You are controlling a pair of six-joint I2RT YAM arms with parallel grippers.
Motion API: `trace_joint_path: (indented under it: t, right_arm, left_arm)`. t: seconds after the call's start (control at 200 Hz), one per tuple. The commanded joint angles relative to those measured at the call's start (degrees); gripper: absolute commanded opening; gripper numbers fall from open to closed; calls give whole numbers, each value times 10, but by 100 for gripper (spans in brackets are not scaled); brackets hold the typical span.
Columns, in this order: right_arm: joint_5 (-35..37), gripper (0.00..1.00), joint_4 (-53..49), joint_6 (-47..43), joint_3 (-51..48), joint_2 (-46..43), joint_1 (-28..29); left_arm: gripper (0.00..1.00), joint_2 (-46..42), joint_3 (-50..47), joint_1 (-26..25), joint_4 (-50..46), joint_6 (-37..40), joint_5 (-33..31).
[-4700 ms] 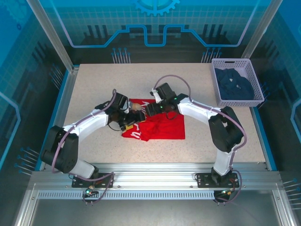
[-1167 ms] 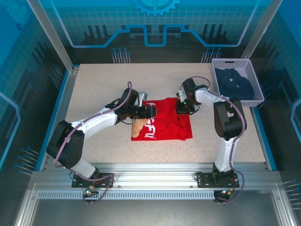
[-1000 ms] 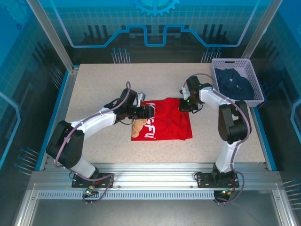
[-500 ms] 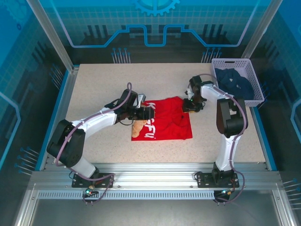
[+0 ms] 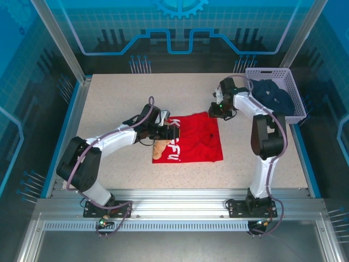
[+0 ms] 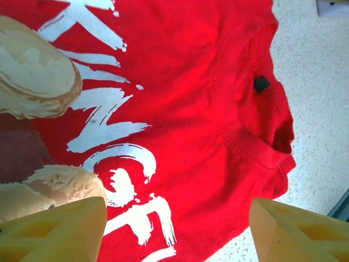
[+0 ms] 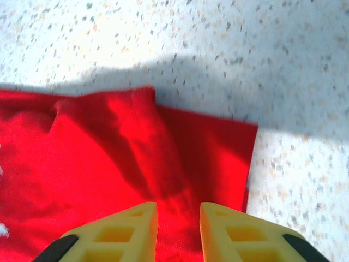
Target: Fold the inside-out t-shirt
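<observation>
Red cloth: the inside-out t-shirt (image 5: 191, 143) lies flattened mid-table, with the tan teddy-bear print (image 6: 32, 82) and white lettering (image 6: 109, 131) face up along its left part.
Left arm pose: stretched long and low from its base, forearm angling right, wrist right at the shirt's left edge.
Left tool: the left gripper (image 5: 173, 131) hangs over the lettering with jaws spread wide. Its yellow fingers (image 6: 60, 229) stand well apart, and nothing is caught between them. Whether the tips touch the cloth, can't tell.
Collar: the neckline (image 6: 256, 147), with a small dark label (image 6: 262, 83), lies just ahead of those fingers.
Right arm pose: upper link standing tall, elbow folded, forearm reaching away and left to the shirt's far right corner.
Right tool: the right gripper (image 5: 214, 113) sits over that corner with its jaws only a narrow slit apart. Red cloth shows through the gap, lying flat, and nothing looks pinched.
Surface: the speckled table (image 5: 120, 98) carries the shirt.
Far right corner: the white basket (image 5: 272, 69) holds a navy garment (image 5: 275, 98), well apart from the shirt.
</observation>
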Motion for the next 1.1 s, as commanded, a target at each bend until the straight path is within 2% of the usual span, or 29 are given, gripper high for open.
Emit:
trace_joint_path:
  t: [0.0, 0.17, 0.325, 0.4, 0.525, 0.725, 0.905, 1.005, 1.095]
  right_arm:
    - [31, 24, -30, 7, 34, 57, -3]
    - [103, 20, -71, -1, 63, 71, -19]
    - [129, 24, -70, -15, 43, -4, -18]
    - [108, 29, -54, -16, -7, -62, -6]
    - [34, 37, -18, 13, -133, -153, 26]
    - [-46, 39, 58, 116, -308, -247, 81]
    - [-26, 36, 86, 145, -346, -202, 88]
    - [-1, 35, 78, 122, -311, -155, 73]
    - [16, 35, 54, 92, -245, -101, 65]
  left_arm:
    - [71, 36, 16, -14, 5, 15, 25]
    - [71, 69, 34, -32, -13, 21, 24]
    - [72, 36, 38, -27, 0, 35, 2]
    - [73, 38, 50, -12, 0, 40, -3]
    - [73, 77, 95, 15, -2, 50, 10]
    - [72, 206, 244, 48, -89, 66, 6]
    - [72, 266, 284, 80, -147, 68, -2]
    - [72, 262, 255, 97, -149, 58, -10]
    - [72, 225, 194, 105, -123, 58, -23]
